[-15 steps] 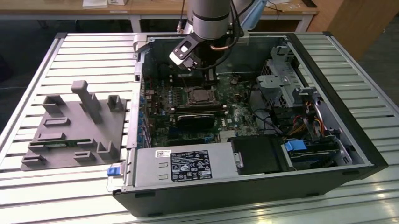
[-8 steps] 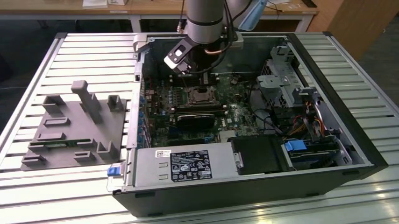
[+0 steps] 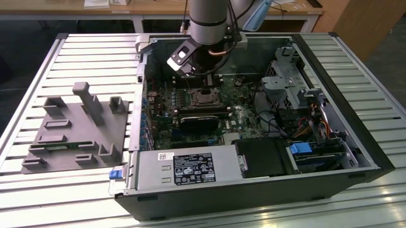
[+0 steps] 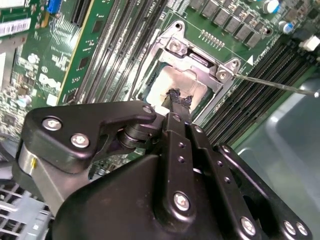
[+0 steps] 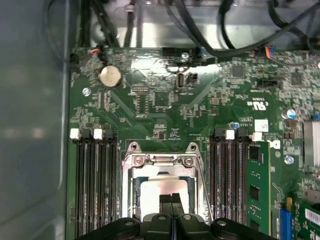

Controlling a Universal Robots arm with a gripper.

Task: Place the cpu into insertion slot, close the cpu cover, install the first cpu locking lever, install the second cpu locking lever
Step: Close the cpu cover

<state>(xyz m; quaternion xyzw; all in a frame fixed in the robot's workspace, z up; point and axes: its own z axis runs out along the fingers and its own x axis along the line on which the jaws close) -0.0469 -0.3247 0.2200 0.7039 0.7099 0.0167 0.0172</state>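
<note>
The cpu (image 4: 161,84) lies in the insertion slot (image 3: 204,99) with its dull silver top (image 5: 149,197) showing through the cut-out. The cpu cover (image 4: 198,58), a silver frame with screws at its corners, lies flat around the chip (image 5: 160,161). A thin metal locking lever (image 4: 280,85) stands up from one corner of the socket. My gripper (image 4: 175,98) is shut, its black fingertips pressed together with nothing between them, right above the middle of the chip (image 5: 171,199). In the exterior view the gripper (image 3: 203,86) hangs over the socket inside the open computer case.
Long black memory slots (image 5: 95,185) flank the socket on both sides. A memory module sits just in front of it, the power supply (image 3: 184,168) nearer still. Drive cage and cables (image 3: 288,90) fill the exterior view's right; a grey fixture (image 3: 76,128) stands outside on the left.
</note>
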